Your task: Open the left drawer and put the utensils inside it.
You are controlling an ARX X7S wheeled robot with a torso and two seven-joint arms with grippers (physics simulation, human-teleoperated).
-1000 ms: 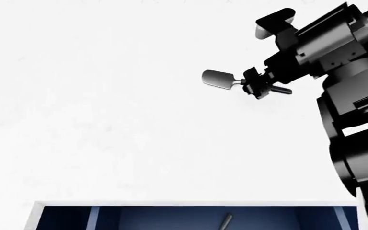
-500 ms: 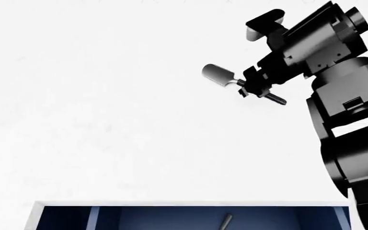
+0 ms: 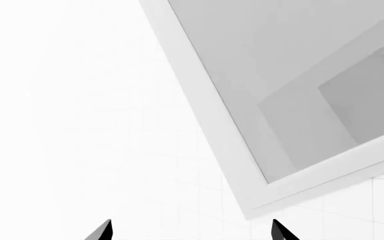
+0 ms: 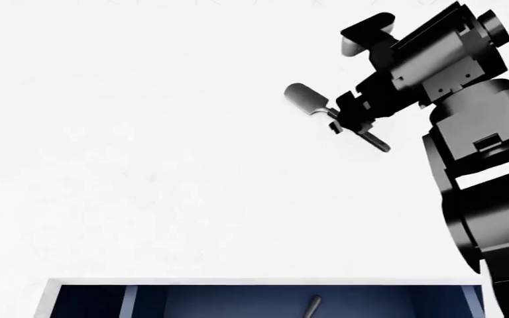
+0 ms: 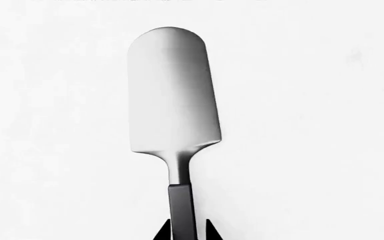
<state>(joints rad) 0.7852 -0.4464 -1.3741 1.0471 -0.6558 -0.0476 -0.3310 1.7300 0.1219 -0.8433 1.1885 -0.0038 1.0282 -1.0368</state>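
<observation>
The right gripper [image 4: 350,116] is clamped on the black handle of the spatula [image 4: 307,99], down at the white surface [image 4: 148,165]. The flat grey blade sticks out past the fingertips toward the left, tilted, and the handle end pokes out the other side. From the right wrist camera the spatula [image 5: 173,100] runs straight away from the gripper [image 5: 182,231], whose two black tips pinch the handle.

The left gripper [image 3: 190,231] shows only two dark fingertips set well apart with nothing between them, facing a white tiled wall and a pale framed panel [image 3: 299,100].

Nearest me, the left drawer [image 4: 87,299] stands pulled open, its blue interior showing, with the spoon [image 4: 312,307] lying inside it.
</observation>
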